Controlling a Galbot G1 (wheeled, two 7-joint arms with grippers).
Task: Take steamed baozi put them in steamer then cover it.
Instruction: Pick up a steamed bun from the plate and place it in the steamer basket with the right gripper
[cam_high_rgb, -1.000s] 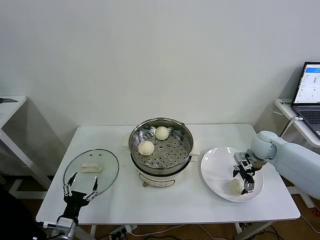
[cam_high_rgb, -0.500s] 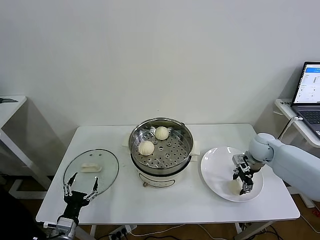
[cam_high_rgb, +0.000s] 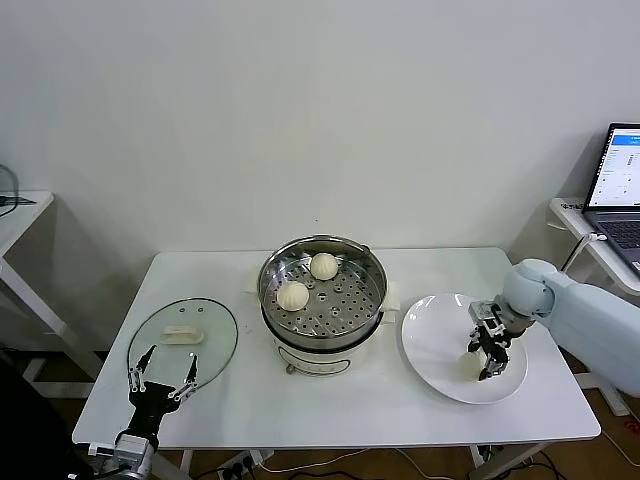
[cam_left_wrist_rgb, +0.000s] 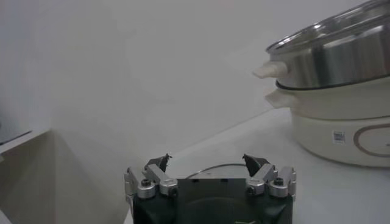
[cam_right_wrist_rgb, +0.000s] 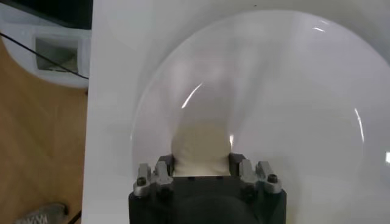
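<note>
While your right gripper (cam_high_rgb: 487, 358) pinches the bun (cam_right_wrist_rgb: 201, 148) on the plate (cam_high_rgb: 432, 335), soft dough could slip or squash as you lift. Clear the steamer (cam_high_rgb: 323, 290) rim; open tray space sits beside its two buns. Your left gripper (cam_high_rgb: 160, 376) waits spread near the lid (cam_high_rgb: 183, 340).

- I read the steamer (cam_high_rgb: 322, 290) as polished steel, mirror-bright on its wall, with a perforated metal tray and a smooth cream plastic base.
- The cover (cam_high_rgb: 183, 341) is clear glass with a thin metal rim and a matt white handle.
- The plate (cam_high_rgb: 435, 340) looks like glossy white glazed ceramic.
- The baozi (cam_high_rgb: 293, 295) show soft, matt dough.
- The table (cam_high_rgb: 340, 400) is smooth, matt white.
</note>
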